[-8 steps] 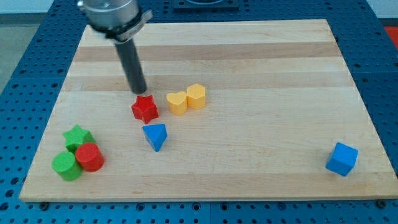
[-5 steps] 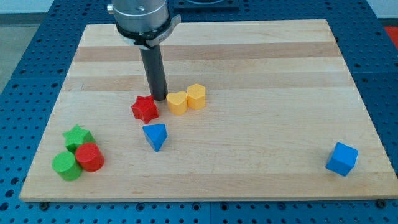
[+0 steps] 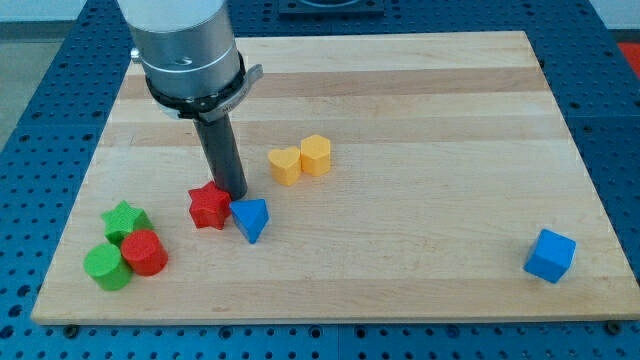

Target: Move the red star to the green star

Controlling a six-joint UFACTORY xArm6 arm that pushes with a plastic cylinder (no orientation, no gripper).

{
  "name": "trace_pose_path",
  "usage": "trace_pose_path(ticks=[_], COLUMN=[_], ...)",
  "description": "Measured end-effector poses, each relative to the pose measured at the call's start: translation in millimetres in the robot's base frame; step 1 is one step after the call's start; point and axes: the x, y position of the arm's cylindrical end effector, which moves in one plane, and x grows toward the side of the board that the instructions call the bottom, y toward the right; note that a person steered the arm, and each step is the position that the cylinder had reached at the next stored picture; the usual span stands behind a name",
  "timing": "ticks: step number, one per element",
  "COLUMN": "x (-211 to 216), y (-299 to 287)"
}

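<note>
Change since the earlier frames: red star (image 3: 209, 207) now lies lower and further to the view's left than it did, no longer beside the yellow pair but just beside the blue triangular block (image 3: 249, 218); my tip (image 3: 233, 194) has moved level with the surface along with it.

Markings: no brand, label or writing readable on any block, on the rod or on the surface (image 3: 400, 100).

Red star: lies flat, its points spread in all directions, so no long axis can be made out. It sits left of centre on the surface, touching or nearly touching the blue triangular block at its right (the gap is too small to judge). The green star (image 3: 124, 218) is to its lower left, near but apart.

End effector: a plain dark rod with nothing that opens or closes; it holds nothing. My tip rests at the upper right edge of the red star, appearing to touch it, and just above the blue triangular block.

Other items:
- Green star, near the view's lower left, in a tight cluster with a red cylinder (image 3: 144, 252) and a green cylinder (image 3: 106, 267) below it.
- Yellow heart block (image 3: 285, 165) and yellow hexagonal block (image 3: 316, 155), side by side and touching, to the upper right of my tip.
- Blue cube (image 3: 550, 255), alone near the view's lower right, well apart from everything else.
</note>
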Motion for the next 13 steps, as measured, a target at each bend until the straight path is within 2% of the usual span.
trace_pose_path(ticks=[6,7,8,10,13], x=[9.4,3.7,12.8,64.8,67.8], y=[-48.9,-31.2,10.6,-7.1,-37.7])
